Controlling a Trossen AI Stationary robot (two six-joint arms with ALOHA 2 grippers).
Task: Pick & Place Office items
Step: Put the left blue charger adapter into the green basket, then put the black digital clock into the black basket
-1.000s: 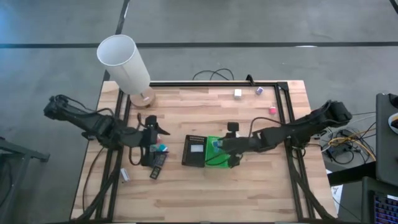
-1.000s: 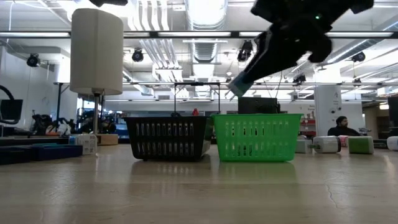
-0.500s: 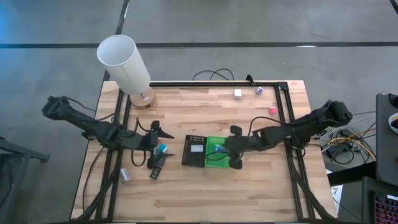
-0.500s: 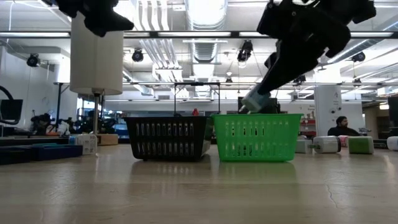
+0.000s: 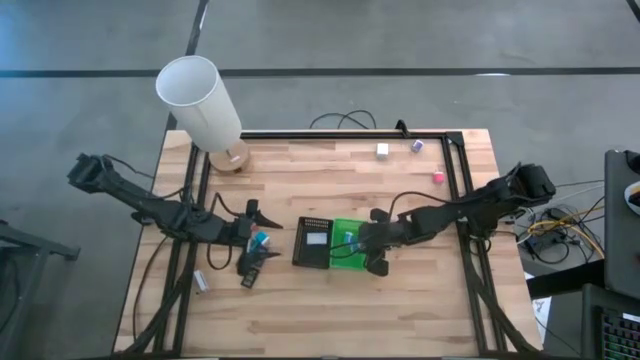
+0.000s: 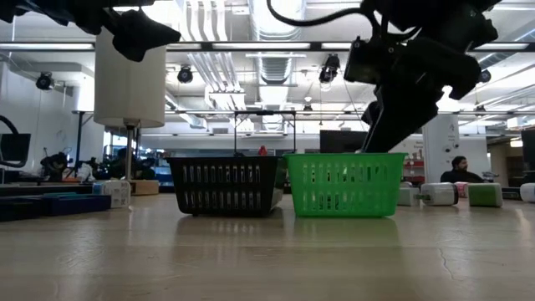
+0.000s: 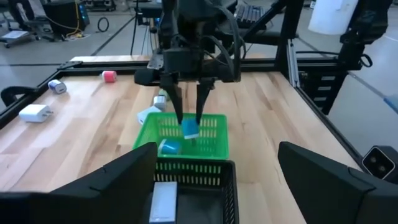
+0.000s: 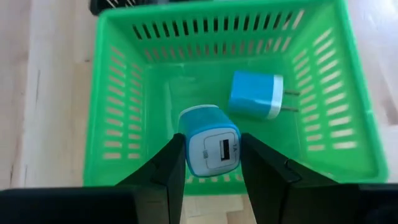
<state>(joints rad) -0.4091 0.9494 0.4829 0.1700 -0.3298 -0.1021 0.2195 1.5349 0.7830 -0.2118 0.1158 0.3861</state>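
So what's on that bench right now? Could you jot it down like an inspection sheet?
Surface: wooden table, black frame.
Job's things: blue charger held over green basket; second blue charger lying inside; white item in black basket.
Clutter: lampshade; small blocks near far edge.
Grippers: right gripper shut on charger; left gripper open, above table beside black basket.
Cables: black loop at far edge.
Surroundings: workshop, seated person.

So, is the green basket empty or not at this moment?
Not empty. One blue charger lies on the green basket's floor; the right tool holds a second one inside it.
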